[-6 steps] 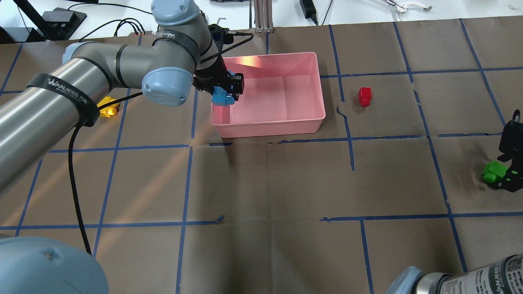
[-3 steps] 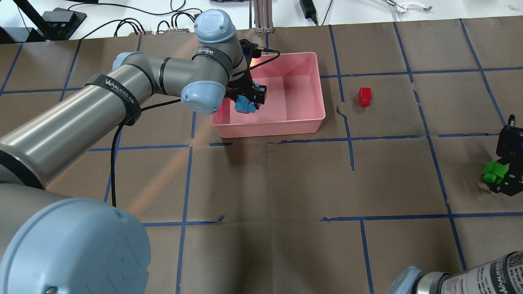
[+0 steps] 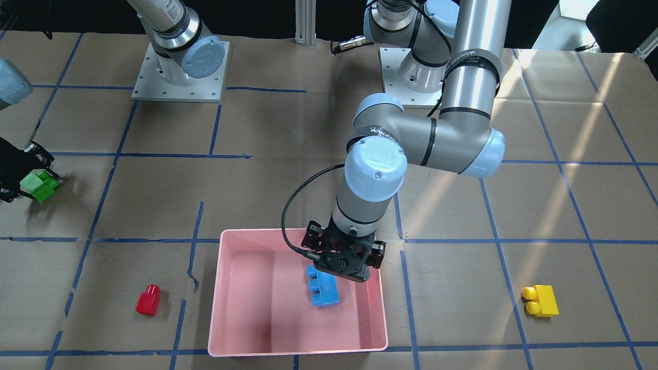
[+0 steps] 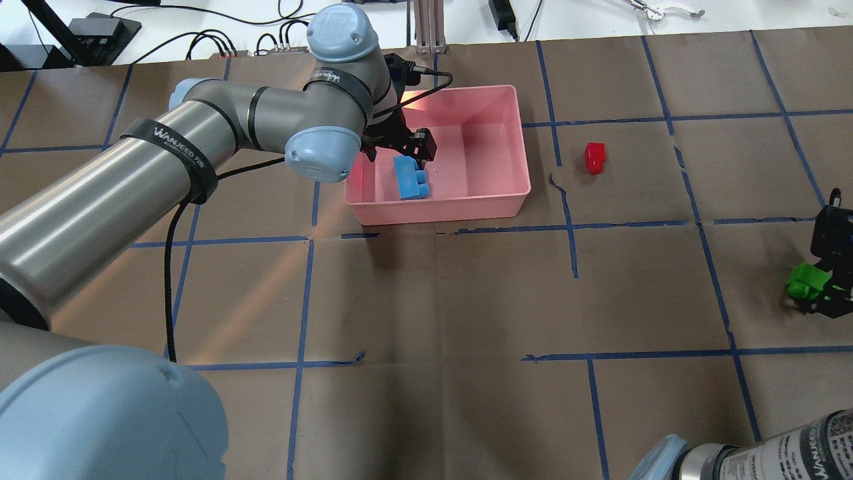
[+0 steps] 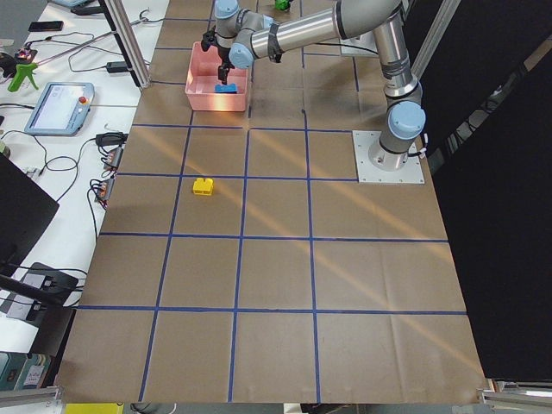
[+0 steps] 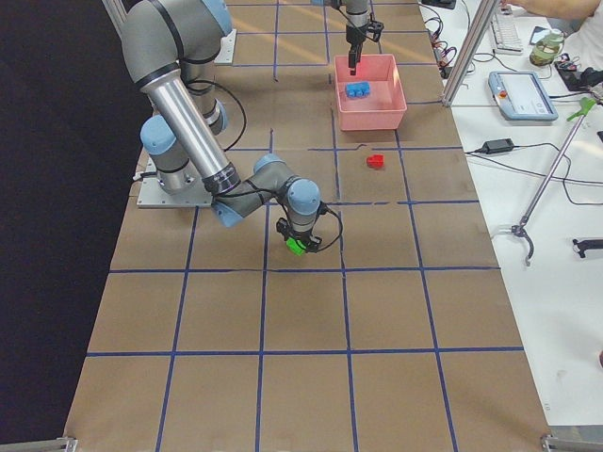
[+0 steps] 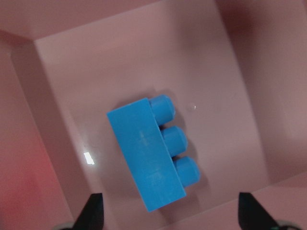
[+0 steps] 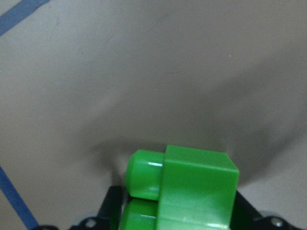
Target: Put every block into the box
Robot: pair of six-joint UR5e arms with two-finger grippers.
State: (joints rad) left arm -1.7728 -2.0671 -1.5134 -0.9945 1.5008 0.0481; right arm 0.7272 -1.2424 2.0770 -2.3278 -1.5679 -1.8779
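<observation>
The blue block (image 4: 410, 179) lies on its side on the floor of the pink box (image 4: 480, 167), near the box's left wall. My left gripper (image 4: 398, 152) hangs open just above it; in the left wrist view both fingertips (image 7: 93, 211) stand clear of the blue block (image 7: 146, 160). My right gripper (image 4: 823, 283) is closing on the green block (image 4: 805, 280) low over the table's right edge; the block also shows in the right wrist view (image 8: 187, 187). The red block (image 4: 594, 157) lies right of the box. The yellow block (image 3: 541, 300) lies left of the box, hidden by my left arm in the overhead view.
Brown paper with blue tape lines covers the table. The left arm's elbow and cable (image 4: 180, 220) reach over the table's left half. Cables and tools lie on the white bench (image 4: 600, 13) beyond the far edge.
My left gripper carried the blue block further over the box, then opened; the block now lies on the box floor. My right gripper began to close on the green block and barely moved.
</observation>
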